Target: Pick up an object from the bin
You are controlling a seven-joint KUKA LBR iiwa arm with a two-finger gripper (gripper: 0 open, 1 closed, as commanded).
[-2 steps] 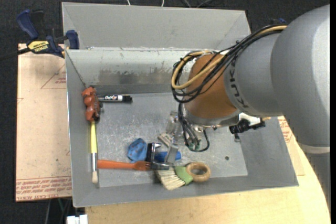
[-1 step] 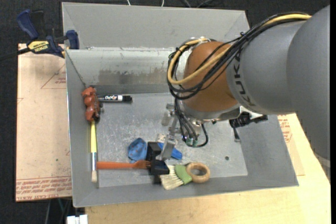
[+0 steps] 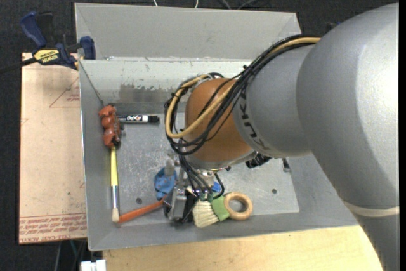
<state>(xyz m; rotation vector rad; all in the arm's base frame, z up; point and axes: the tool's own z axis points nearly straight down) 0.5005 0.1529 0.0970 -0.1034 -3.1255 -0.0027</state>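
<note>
My gripper [image 3: 179, 202] hangs low over the front middle of the bin, below the arm's wrist. Just left of it lies a small blue object [image 3: 164, 181], partly hidden by the gripper. An orange pen [image 3: 140, 213] lies flat at its front left, with its near end close to the gripper's tip. Right beside the gripper on the other side is a brush with pale bristles [image 3: 204, 216] and a green handle. A tan tape roll [image 3: 239, 205] lies just beyond the brush.
A long yellow-handled brush [image 3: 115, 184] lies along the left wall, with a reddish-brown lumpy object [image 3: 110, 125] at its far end. A black marker [image 3: 141, 118] lies near the back wall. The arm covers the bin's right half.
</note>
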